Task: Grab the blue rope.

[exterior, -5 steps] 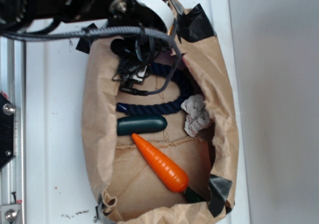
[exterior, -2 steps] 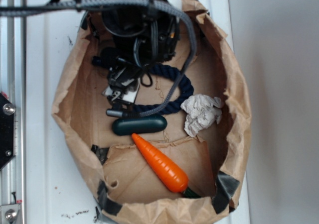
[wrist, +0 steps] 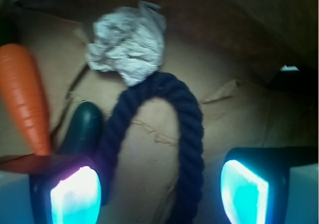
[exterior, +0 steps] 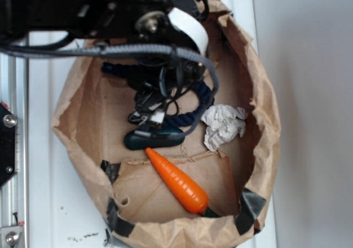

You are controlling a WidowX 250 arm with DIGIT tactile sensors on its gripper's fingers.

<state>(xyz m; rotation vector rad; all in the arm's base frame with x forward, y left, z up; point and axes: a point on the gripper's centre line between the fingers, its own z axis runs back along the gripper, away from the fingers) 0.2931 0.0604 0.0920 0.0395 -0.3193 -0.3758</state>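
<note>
Lying bent in a U on the brown paper floor of the bag (exterior: pixel 259 149), the blue rope (wrist: pixel 192 134) has its closed bend toward the crumpled white paper (exterior: pixel 222 125) and its two legs running back under the arm; in the exterior view one leg shows at the left near the bag's wall (exterior: pixel 113 69) and the bend curves round on the right, just beside the white wad. In the wrist view the bend touches or nearly touches that wad and both legs run down toward the camera, so the rope's long axis lines up with the view between the fingers. The claw (wrist: pixel 159 191) is spread wide, its glowing pads (wrist: pixel 75 196) on either side of the rope, the left pad just against one leg and the right pad apart from the other; nothing is pinched. A dark green capsule (exterior: pixel 154 139) lies just below the claw, crosswise, and an orange carrot (exterior: pixel 177 181) slants below that, its tip near the capsule. The arm's body and cable loom cover much of the rope from above. Compared with a moment ago, the arm has swung in lower over the bag, and the claw now sits closer to the capsule, hiding the rope's lower leg.
</note>
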